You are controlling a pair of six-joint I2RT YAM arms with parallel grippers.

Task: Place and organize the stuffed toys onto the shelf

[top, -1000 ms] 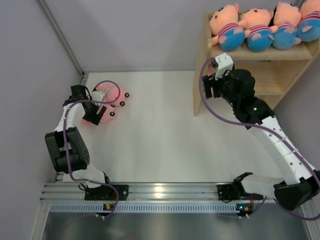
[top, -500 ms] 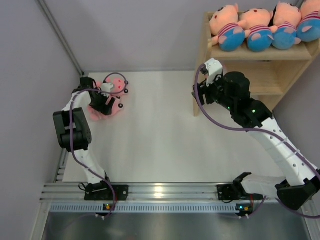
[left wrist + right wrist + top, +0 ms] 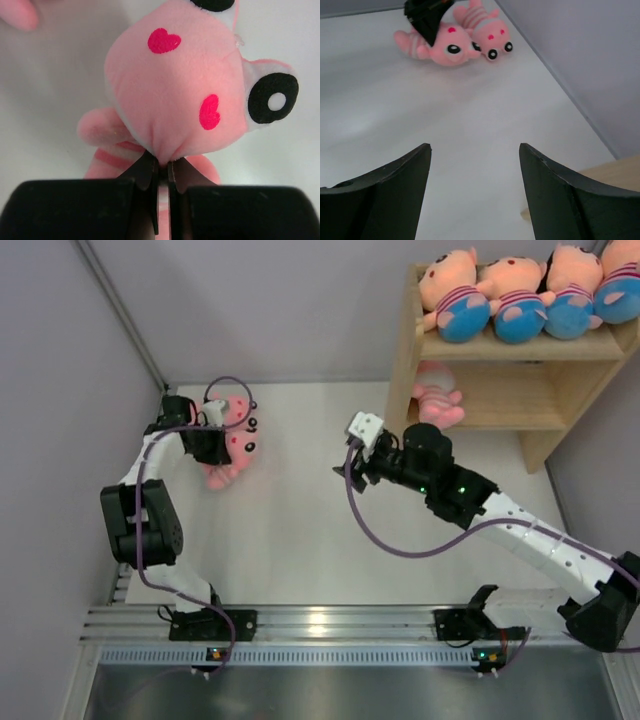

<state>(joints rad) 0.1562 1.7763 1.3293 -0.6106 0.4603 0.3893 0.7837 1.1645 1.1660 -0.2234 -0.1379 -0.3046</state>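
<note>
At ten o'clock on the table [image 3: 300,550], the left gripper [image 3: 162,167] is clamped on the neck of a pink toy [image 3: 175,90], with a second pink toy [image 3: 237,408] just beside it. The right gripper [image 3: 475,150] hangs open mid-table. The shelf [image 3: 405,370] at two o'clock holds four peach-faced toys [image 3: 520,295] on top and a lower pink toy [image 3: 437,400] beneath.

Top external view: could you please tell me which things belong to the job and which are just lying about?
Job: pink toy pinched in left end effector; second pink toy; shelved toys; shelf.
Lying about: purple cables; mounting rail.
</note>
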